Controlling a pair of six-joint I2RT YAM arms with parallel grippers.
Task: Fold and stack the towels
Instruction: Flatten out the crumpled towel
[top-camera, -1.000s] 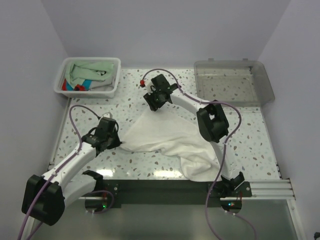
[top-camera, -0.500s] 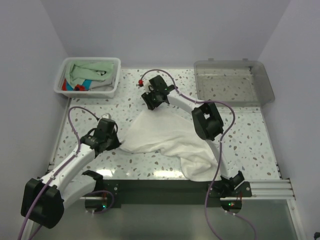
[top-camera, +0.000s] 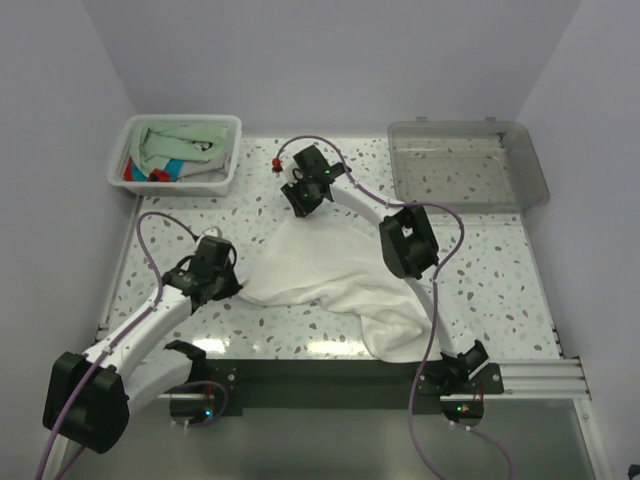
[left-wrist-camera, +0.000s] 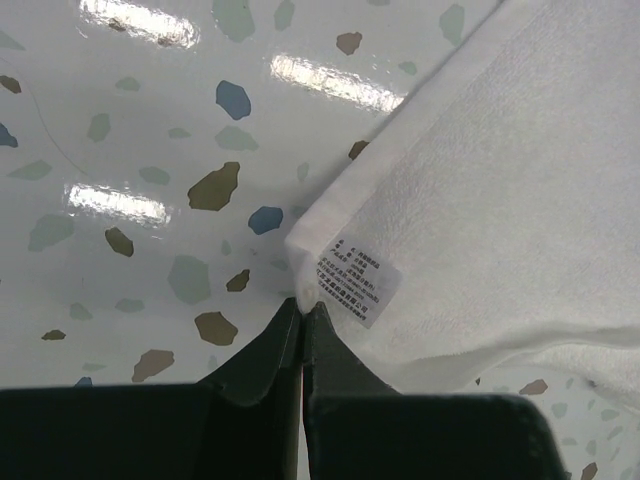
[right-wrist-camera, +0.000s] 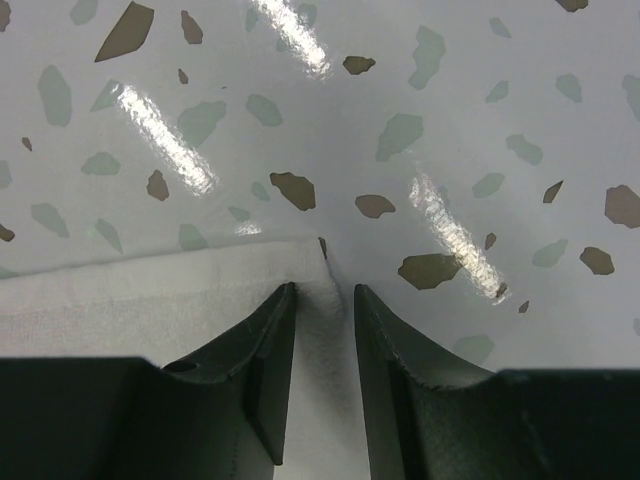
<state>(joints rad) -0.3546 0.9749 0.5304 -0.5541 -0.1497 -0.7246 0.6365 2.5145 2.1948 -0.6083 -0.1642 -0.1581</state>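
Note:
A white towel (top-camera: 330, 265) lies spread on the speckled table, with one end bunched near the front edge. My left gripper (top-camera: 236, 288) is shut on its left corner, beside the sewn label (left-wrist-camera: 360, 282); the closed tips (left-wrist-camera: 302, 305) pinch the hem. My right gripper (top-camera: 303, 203) is closing on the far corner: the fingers (right-wrist-camera: 323, 292) stand a little apart with a ridge of white cloth (right-wrist-camera: 150, 300) between them. A pale mint towel (top-camera: 185, 140) and a turquoise-and-red one (top-camera: 165, 170) lie in the basket. The grey towel shows under the mint one; the dark purple towel is out of view.
The white slatted basket (top-camera: 228, 176) stands at the back left. The clear grey tray (top-camera: 525, 160) stands at the back right. The right arm's elbow (top-camera: 405, 245) hangs over the towel. Walls close in the left, right and back.
My right gripper has moved a little farther away and left to the towel's far corner. The left gripper has barely moved.

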